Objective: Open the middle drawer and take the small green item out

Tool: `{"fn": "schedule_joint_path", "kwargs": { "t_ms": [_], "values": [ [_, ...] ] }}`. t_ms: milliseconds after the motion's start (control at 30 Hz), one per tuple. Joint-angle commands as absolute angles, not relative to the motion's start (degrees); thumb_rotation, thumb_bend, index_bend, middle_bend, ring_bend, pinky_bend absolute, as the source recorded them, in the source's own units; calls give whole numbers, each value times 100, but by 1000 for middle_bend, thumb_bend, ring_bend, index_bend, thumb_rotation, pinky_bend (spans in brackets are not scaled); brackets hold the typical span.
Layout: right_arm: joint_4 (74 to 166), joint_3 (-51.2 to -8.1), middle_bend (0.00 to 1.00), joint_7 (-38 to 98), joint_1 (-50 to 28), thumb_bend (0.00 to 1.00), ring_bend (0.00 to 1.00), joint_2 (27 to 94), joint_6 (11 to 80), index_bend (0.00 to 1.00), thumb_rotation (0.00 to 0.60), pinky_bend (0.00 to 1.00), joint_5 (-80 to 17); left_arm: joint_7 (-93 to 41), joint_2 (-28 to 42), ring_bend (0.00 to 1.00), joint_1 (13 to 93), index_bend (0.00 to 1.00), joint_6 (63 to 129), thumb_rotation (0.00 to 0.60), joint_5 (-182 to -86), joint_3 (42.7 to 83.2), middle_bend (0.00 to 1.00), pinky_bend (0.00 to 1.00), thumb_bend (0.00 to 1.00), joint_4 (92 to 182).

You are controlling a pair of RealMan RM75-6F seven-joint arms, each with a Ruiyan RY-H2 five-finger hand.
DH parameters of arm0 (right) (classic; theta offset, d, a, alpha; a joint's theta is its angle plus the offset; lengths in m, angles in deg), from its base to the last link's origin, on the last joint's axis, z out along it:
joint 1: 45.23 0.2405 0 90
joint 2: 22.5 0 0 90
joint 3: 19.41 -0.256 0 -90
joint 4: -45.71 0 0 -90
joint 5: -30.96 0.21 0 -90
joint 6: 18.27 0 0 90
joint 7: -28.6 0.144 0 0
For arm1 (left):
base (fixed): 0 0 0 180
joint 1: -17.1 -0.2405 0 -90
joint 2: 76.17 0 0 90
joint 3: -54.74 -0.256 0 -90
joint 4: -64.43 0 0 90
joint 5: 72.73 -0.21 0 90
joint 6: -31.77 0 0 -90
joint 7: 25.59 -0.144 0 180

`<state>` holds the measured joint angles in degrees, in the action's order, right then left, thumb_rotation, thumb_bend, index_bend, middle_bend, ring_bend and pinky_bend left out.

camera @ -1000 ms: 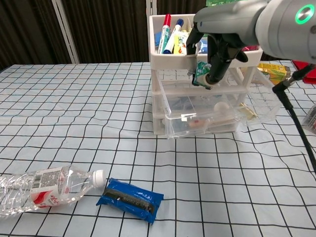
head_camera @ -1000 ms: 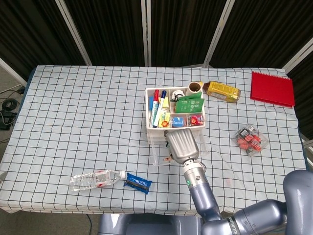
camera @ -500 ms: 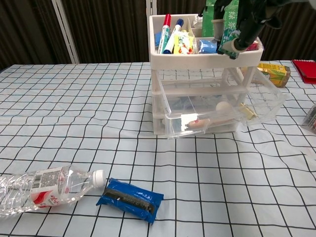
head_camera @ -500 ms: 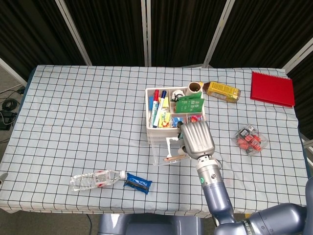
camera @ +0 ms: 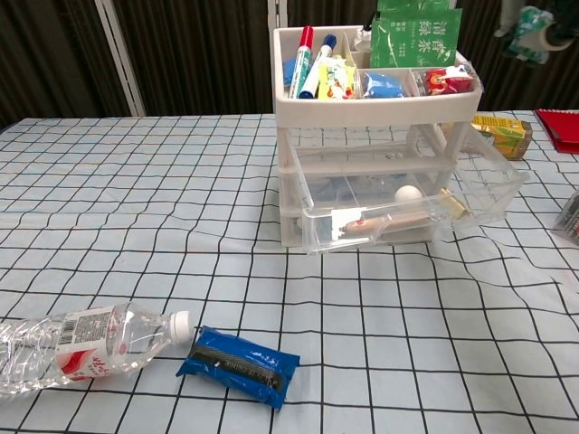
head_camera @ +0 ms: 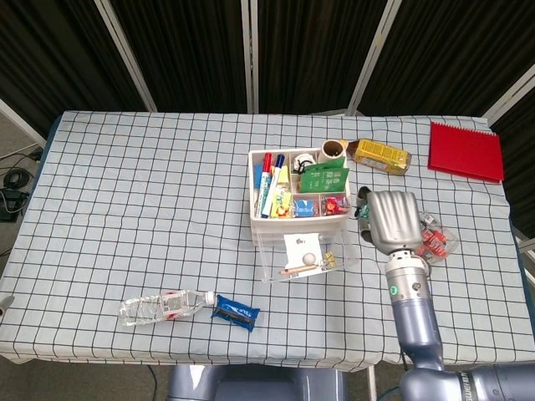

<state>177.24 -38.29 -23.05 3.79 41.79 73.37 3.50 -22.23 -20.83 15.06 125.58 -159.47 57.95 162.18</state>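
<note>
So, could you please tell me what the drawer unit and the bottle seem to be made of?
Drawer unit: white frame, matte, probably plastic; its open drawer is clear and glossy, since the contents show through its walls, so likely hard transparent plastic.
Bottle: thin clear plastic, judging by its crumpled, dented walls and glints; its white cap looks like opaque plastic.

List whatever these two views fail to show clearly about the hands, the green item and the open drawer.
- Small green item: in the chest view the fingers partly cover it near the top edge; in the head view the right hand covers it almost entirely.
- Right hand's fingers: hidden under its back in the head view.
- Left hand: in neither view.
- Middle drawer: the contents are too small to identify in the head view, and the clear plastic blurs them in the chest view.
</note>
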Motion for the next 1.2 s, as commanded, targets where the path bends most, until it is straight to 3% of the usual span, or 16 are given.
{"fn": "schedule_joint_path", "kwargs": {
  "t_ms": [33,400,1200],
  "values": [
    [17417,-3617,1000,-1623,-143,384,1000,3651,6840,622,600,769,100,-2287,-2066,0,1512,0,12545,600,-15967,5782,0,0,71,16236],
    [16855,-3148,1000,-603,-849,383,1000,3173,6001,622,600,769,-421,-2414,-2032,0,1522,0,12529,600,-15984,5768,0,0,71,16270],
    [15465,-2400,1000,192,-1463,382,1000,3936,5018,610,600,769,-992,-2493,-2014,0,1545,0,12464,600,-15980,5745,0,0,72,16267]
  ]
}}
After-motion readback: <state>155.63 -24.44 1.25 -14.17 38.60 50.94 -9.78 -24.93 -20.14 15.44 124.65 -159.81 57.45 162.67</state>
